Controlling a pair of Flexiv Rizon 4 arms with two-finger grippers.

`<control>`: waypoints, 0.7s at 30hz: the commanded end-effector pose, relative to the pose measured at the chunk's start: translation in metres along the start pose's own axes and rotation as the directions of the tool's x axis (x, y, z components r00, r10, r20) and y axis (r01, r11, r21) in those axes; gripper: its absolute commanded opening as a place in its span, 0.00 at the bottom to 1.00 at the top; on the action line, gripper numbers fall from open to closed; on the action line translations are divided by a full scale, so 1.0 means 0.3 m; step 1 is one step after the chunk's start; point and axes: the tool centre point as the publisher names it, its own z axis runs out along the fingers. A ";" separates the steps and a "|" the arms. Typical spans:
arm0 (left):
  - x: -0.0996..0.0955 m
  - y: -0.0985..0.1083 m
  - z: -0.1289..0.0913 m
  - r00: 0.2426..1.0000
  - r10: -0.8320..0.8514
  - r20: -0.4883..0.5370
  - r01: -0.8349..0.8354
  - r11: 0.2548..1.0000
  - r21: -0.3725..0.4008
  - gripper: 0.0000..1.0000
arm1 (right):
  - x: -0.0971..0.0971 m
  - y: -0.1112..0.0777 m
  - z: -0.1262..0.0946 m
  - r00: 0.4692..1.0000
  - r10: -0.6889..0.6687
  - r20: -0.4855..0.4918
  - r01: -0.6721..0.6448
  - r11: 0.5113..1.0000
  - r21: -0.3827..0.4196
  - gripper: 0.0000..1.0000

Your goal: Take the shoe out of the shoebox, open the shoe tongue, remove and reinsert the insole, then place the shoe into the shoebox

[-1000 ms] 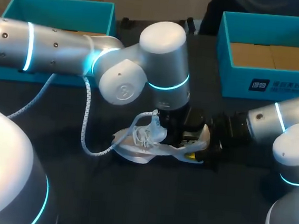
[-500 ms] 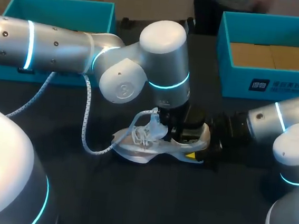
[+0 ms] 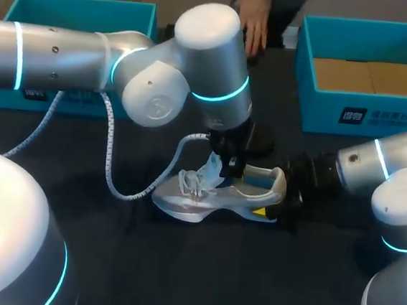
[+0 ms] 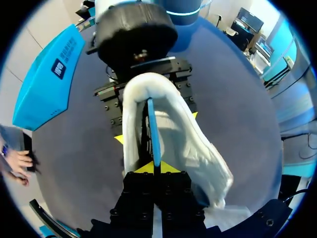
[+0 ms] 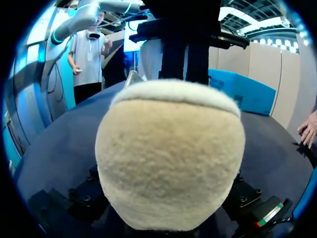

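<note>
Found the shoe (image 3: pixel 221 196) resting on its sole on the dark bench (image 3: pixel 178 265), outside both boxes, toe pointing away from the right arm (image 3: pixel 382 166). Made out its whole outline from the head view alone: a low white-and-grey trainer with looped laces (image 3: pixel 190 184) and pale blue lining, its tongue (image 3: pixel 212 169) standing upright under the left arm (image 3: pixel 89 62). Saw in the left wrist view the left jaws clenched on that tongue, a thin blue-edged strip pinched between yellow tips, and the right jaws grasping the shoe's heel (image 4: pixel 148 83) from both sides, one yellow tip against each flank. Got from the right wrist view the heel itself, a rounded, fuzzy cream cap. Placed the teal left shoebox (image 3: pixel 80 12) and right shoebox (image 3: pixel 370 111) beyond the shoe, the latter holding brown cardboard (image 3: pixel 369 76). Spotted a person's hand (image 3: pixel 256 29) at the bench's far edge, well beyond the shoe.
</note>
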 end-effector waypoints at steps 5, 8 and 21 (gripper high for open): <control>0.029 0.014 -0.107 1.000 0.005 0.023 -0.006 0.999 0.049 0.00 | 0.001 -0.006 0.009 1.000 0.000 0.001 0.000 1.000 0.004 0.00; 0.039 0.017 -0.138 0.999 0.000 0.041 -0.003 0.998 0.069 0.00 | 0.001 -0.006 0.009 1.000 0.000 0.001 0.000 1.000 0.004 0.00; 0.040 -0.002 -0.163 0.998 -0.026 0.064 0.020 0.995 0.094 0.00 | 0.001 -0.006 0.009 1.000 0.000 0.001 0.000 1.000 0.004 0.00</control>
